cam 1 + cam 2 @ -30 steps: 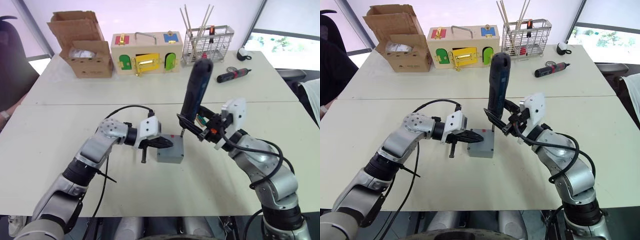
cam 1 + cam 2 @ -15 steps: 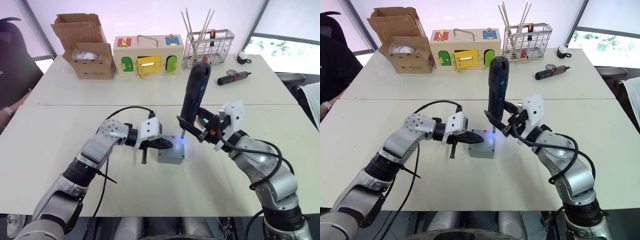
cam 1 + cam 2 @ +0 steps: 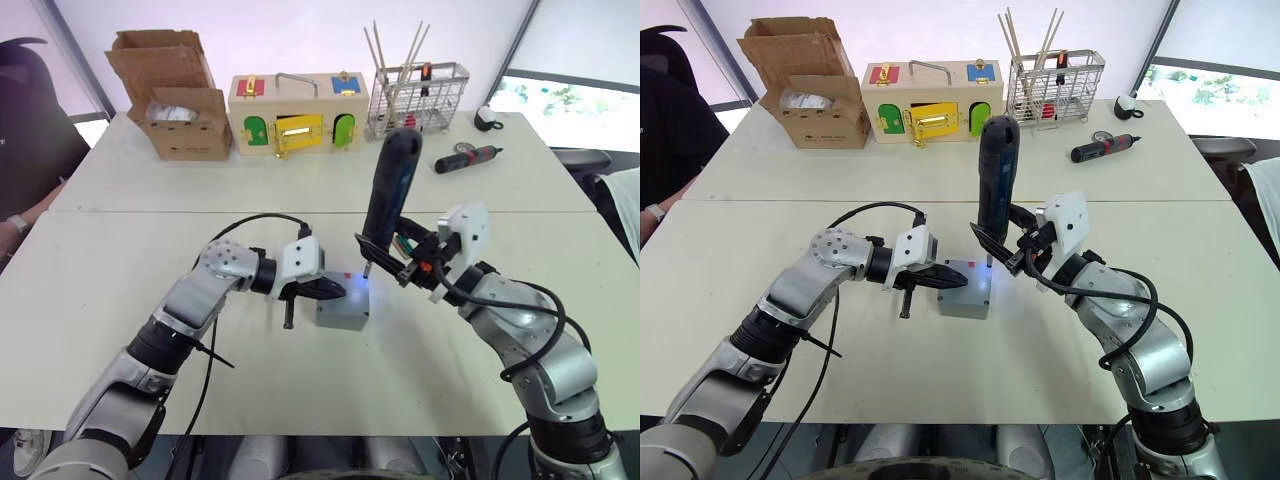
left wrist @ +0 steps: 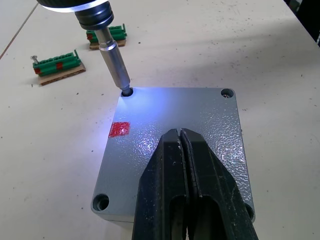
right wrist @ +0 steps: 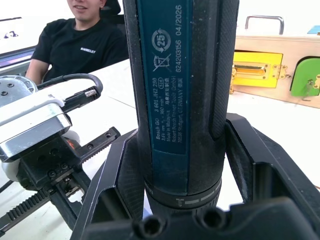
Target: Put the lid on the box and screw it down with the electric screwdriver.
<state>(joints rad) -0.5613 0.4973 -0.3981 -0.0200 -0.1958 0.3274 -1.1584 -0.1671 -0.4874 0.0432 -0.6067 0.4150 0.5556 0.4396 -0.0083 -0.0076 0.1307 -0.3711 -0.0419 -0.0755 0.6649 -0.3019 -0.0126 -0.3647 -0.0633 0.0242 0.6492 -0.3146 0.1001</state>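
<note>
Flat grey plastic lid [image 4: 175, 145] seated on small grey junction box [image 3: 342, 307], mid-table, pinned by closed left gripper [image 4: 181, 145]. Thick blue-black electric screwdriver [image 3: 385, 195] clamped upright in right gripper [image 3: 385, 258], bit in corner screw hole.

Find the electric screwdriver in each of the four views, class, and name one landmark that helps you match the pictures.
Left eye view: the electric screwdriver stands upright at centre, held by the right gripper.
Right eye view: upright, just right of centre.
Left wrist view: its lit tip and bit sit in a corner hole of the lid.
Right wrist view: its dark blue body runs up the middle.
Shared landmark: the lid's red mark.
</note>
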